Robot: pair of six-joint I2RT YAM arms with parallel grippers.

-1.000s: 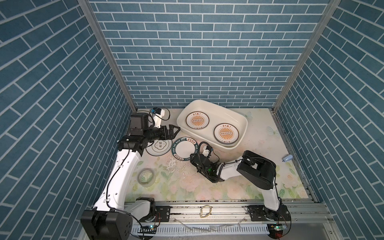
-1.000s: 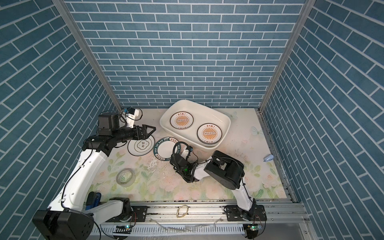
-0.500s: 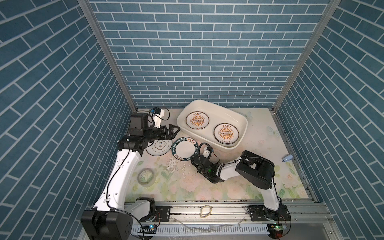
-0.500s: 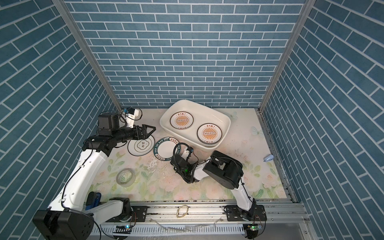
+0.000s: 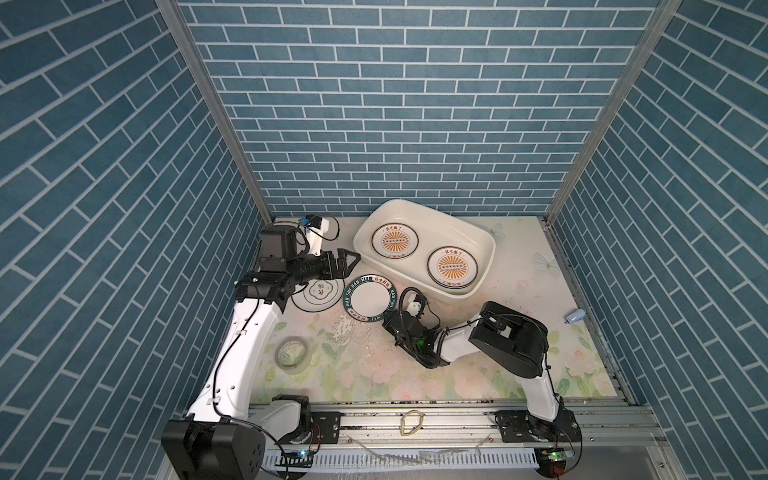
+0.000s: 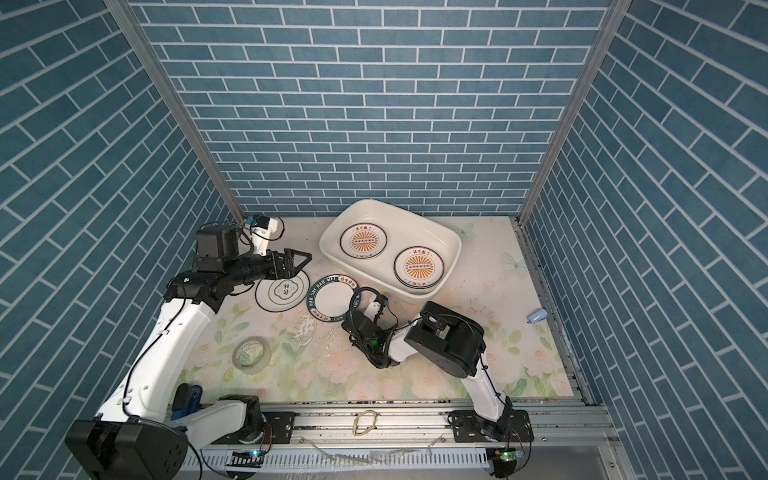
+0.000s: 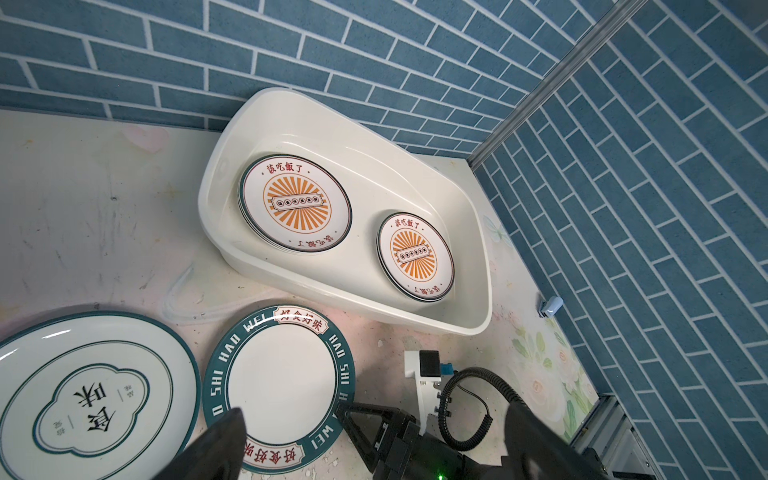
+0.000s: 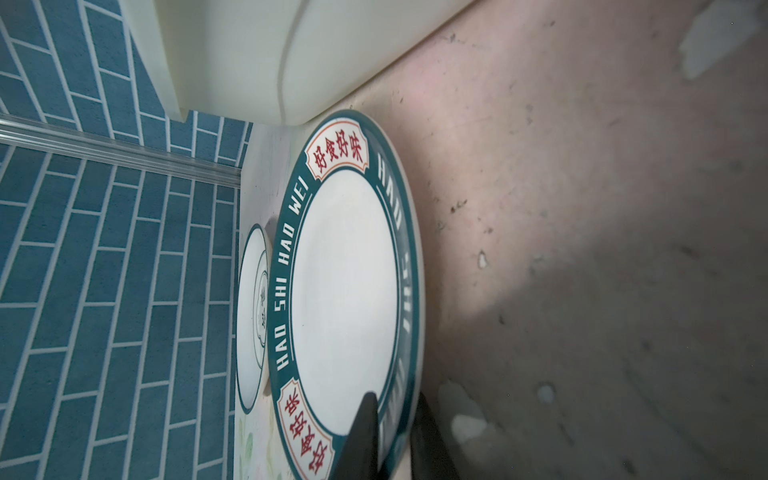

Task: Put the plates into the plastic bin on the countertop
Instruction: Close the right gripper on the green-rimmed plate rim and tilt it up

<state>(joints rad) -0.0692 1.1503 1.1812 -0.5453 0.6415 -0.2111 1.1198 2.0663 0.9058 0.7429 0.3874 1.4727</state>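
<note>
Holding two sunburst plates (image 5: 395,242) (image 5: 453,266), perhaps stacks, plastic bin (image 5: 453,232); right jaws clamped on green-rimmed plate (image 5: 371,303), left jaws apart.

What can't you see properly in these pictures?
- How many plates sit under each orange sunburst plate in the cream plastic bin: left wrist view, top ones cover them.
- Small bluish thing by the wall: too small, both top views.
- White quatrefoil emblem plate: left arm overlaps it in a top view; left wrist view crops it.
</note>
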